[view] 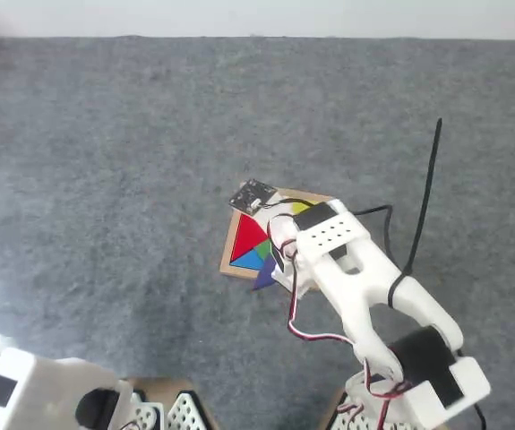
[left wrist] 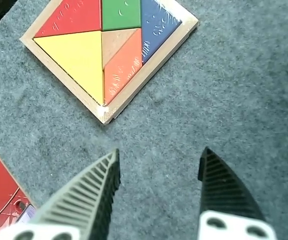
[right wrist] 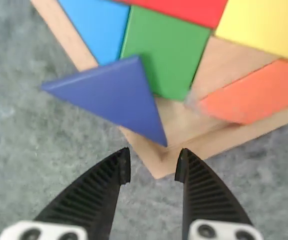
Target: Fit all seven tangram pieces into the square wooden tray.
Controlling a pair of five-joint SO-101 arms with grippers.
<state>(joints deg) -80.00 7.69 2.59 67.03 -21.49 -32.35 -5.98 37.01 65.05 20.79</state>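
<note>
tray [right wrist: 224, 142], six pieces [right wrist: 166, 55], one navy triangle [right wrist: 114, 94] askew, left hand [left wrist: 160, 151] and right hand [right wrist: 153, 151] spread

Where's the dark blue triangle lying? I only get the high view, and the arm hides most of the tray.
Observer: The dark blue triangle lies across the rim of the wooden tray, partly over the carpet, not seated.
Operator: Any slot free?
Observer: Yes, bare wood shows between the green square and the orange piece.
Operator: Holding anything?
Observer: No, the right gripper is open and empty.
</note>
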